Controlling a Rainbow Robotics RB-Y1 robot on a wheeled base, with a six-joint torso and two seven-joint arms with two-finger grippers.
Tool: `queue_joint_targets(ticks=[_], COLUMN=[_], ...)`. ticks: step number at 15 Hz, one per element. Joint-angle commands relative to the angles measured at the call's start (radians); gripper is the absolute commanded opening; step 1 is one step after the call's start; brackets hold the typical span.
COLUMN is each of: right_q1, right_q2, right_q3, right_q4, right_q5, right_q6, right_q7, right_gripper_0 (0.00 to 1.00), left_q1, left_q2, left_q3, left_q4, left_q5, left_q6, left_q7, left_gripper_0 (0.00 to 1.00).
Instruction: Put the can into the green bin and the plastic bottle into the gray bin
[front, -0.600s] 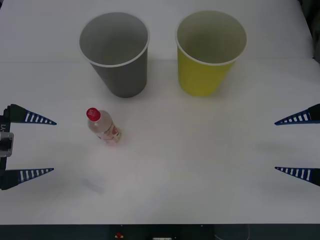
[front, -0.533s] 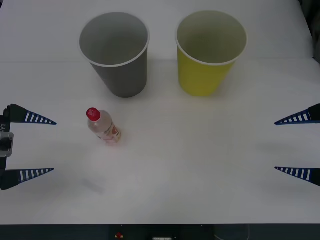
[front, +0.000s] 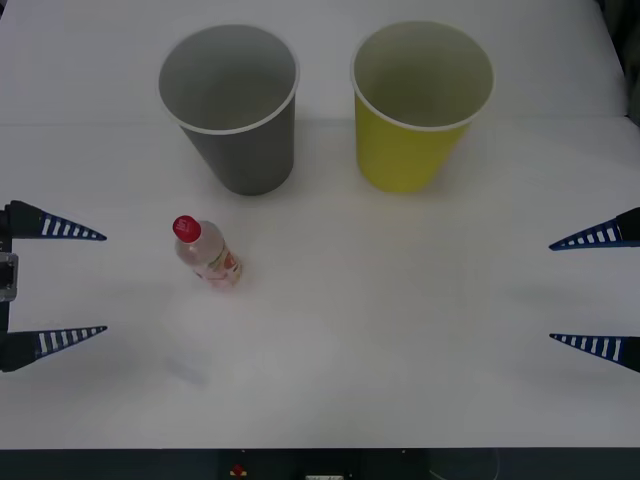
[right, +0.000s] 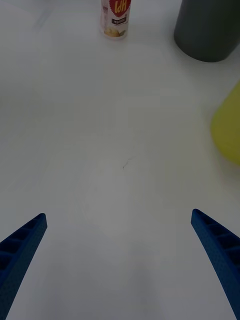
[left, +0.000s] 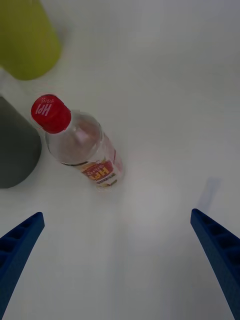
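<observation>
Here the left gripper (front: 105, 282), fingers wide, faces the upright plastic bottle (front: 205, 253)

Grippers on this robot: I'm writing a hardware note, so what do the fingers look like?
Both the left gripper and the right gripper have two long, wedge-shaped blue fingers tapering to sharp points. In the front view their sides have gaps between ribs, with the white table showing through. Close up, in the wrist views, the fingers show stepped ridges. A dark and gray mount sits behind the left pair.
</observation>
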Motion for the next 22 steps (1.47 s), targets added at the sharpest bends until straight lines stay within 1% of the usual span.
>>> queue_joint_targets(ticks=[1, 3, 9, 12, 15, 20, 22], right_q1=[0.000, 0.000, 0.000, 0.000, 0.000, 0.000, 0.000], right_q2=[0.000, 0.000, 0.000, 0.000, 0.000, 0.000, 0.000], right_q3=[0.000, 0.000, 0.000, 0.000, 0.000, 0.000, 0.000], right_q4=[0.000, 0.000, 0.000, 0.000, 0.000, 0.000, 0.000], right_q5=[0.000, 0.000, 0.000, 0.000, 0.000, 0.000, 0.000], right_q6=[0.000, 0.000, 0.000, 0.000, 0.000, 0.000, 0.000], right_q7=[0.000, 0.000, 0.000, 0.000, 0.000, 0.000, 0.000], right_gripper_0=[1.00, 1.00, 1.00, 1.00, 1.00, 1.00, 1.00], left_q1=[0.000, -0.003, -0.052, -0.077, -0.101, -0.101, -0.103], left_q2=[-0.022, -0.036, -0.042, -0.062, -0.105, -0.180, -0.221], left_q3=[-0.008, -0.024, -0.178, -0.223, -0.263, -0.312, -0.344], left_q4=[0.068, 0.100, 0.241, 0.292, 0.339, 0.347, 0.362], left_q5=[0.018, 0.035, 0.157, 0.182, 0.197, 0.200, 0.231], left_q6=[-0.001, 0.001, 0.076, 0.111, 0.163, 0.295, 0.347], left_q7=[0.006, 0.007, -0.013, -0.020, -0.036, -0.054, -0.057], left_gripper_0=[1.00, 1.00, 1.00, 1.00, 1.00, 1.00, 1.00])
